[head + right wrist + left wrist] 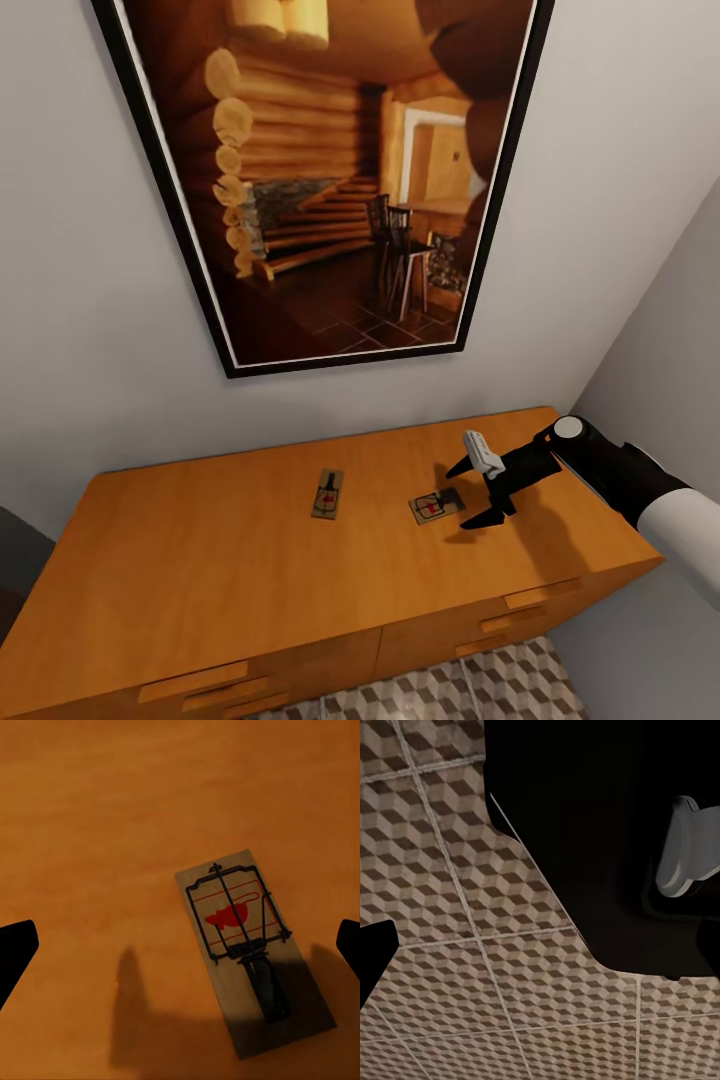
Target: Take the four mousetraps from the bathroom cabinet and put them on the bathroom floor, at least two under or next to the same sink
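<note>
Hovering over the top of the cabinet (250, 520), the right gripper (478, 492) is hanging with its jaws spread wide and nothing between them, pointing down toward the nearer mousetrap (436, 505). Two traps are lying flat on the orange-brown wood: that one, just beside the gripper's dark fingertips, and a second mousetrap (327, 493) a little way off toward the cabinet's middle, both under a framed picture (340, 170) of a log-cabin room on the wall. The other two traps are not to be seen on the cabinet top, so I am judging, not seeing, that the job may be about half done, with these two not yet lifted and carried down to the bathroom floor (500, 685), whose cube-patterned tiles are peeking out below the drawer fronts. In the right wrist view the trap (244, 945) is sitting between the two black fingertips but off to one side and turned at an angle, so the hand is probably needing to shift and descend before closing. The left wrist camera is looking at the floor tiles (450, 945); whether the left gripper is open or closed I cannot tell.
</note>
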Available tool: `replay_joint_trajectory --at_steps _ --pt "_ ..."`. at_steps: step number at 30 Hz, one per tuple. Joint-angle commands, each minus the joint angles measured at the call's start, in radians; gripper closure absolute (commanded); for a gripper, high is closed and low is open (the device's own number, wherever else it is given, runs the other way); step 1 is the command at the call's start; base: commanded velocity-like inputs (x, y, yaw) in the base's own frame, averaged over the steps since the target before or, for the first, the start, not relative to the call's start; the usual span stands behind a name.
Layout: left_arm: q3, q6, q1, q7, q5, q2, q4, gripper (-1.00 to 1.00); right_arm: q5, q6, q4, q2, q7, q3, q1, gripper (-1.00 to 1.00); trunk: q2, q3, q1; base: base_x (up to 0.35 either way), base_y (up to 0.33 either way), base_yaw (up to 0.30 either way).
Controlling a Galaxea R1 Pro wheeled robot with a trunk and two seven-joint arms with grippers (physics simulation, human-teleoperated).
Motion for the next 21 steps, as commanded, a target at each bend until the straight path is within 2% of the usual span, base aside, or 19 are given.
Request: replay_joint_trajectory --at_steps 1,21 --pt "-0.009 -0.006 -0.001 0.002 0.007 -0.001 0.002 -1.0 -0.008 -0.005 0.001 -0.001 -0.004 0.006 -0.002 -1.0 -0.002 -0.002 0.001 0.0 0.0 0.0" --pt "-0.009 -0.006 -0.001 0.002 0.007 -0.001 0.002 -1.0 -0.007 -0.005 0.002 -0.002 -0.021 0.006 -0.002 -1.0 -0.002 -0.002 0.001 0.0 0.0 0.0"
